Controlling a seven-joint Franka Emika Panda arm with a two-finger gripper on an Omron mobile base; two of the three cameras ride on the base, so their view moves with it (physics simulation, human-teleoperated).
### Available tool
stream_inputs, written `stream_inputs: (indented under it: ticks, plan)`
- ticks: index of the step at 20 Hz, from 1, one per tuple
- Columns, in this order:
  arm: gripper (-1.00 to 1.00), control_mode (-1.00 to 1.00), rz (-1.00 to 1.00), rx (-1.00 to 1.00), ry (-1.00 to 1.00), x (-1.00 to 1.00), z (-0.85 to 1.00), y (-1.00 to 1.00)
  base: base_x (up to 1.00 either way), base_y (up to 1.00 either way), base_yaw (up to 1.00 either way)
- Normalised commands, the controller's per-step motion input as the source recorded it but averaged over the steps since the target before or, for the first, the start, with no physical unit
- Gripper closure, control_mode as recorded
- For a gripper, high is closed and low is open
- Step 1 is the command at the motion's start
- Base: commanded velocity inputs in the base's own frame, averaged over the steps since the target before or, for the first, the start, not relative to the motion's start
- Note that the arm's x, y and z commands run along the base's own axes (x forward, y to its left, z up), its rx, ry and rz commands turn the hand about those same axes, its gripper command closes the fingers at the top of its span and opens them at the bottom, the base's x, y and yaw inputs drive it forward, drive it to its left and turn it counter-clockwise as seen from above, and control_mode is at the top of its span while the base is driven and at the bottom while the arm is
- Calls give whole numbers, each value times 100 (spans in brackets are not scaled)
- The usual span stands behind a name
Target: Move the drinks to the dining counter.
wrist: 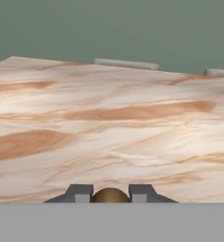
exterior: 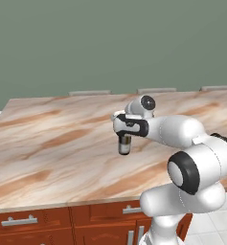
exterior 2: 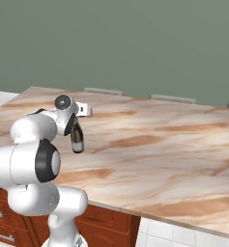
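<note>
The dark wine bottle (exterior: 124, 145) (exterior 2: 77, 140) hangs upright from my gripper (exterior: 125, 135) (exterior 2: 76, 128), which is shut on its neck. It is over the near middle of the dining counter (exterior: 48, 143) (exterior 2: 159, 154), a beige-brown veined marble top. Whether the bottle's base touches the marble I cannot tell. In the hand view the bottle's gold top (wrist: 109, 195) sits between my two dark fingertips (wrist: 80, 193), with the dining counter (wrist: 108, 118) stretching ahead. The blue bottle is out of view.
Grey chair backs (exterior: 90, 92) (exterior: 156, 89) (exterior 2: 103, 90) line the counter's far edge before a green wall. Reddish-brown drawers with silver handles (exterior: 19, 221) run below the near edge. White floor tiles (exterior 2: 183, 236) lie at the lower right.
</note>
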Motion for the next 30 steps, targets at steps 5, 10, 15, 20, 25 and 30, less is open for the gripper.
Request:
stream_inputs:
  ticks: [5,10,15,20,25,30]
  plan:
    - [100,-100,0,0,0,10,-25,0,0,0,0]
    - [100,-100,0,0,0,0,-24,0,0,0,0]
    - [-100,-100,0,0,0,-2,-21,0,0,0,0]
    - [-100,-100,0,0,0,0,-13,0,0,0,0]
    - [-100,-100,0,0,0,0,-4,0,0,0,0]
    - [-100,-100,0,0,-2,-3,3,0,0,0,0]
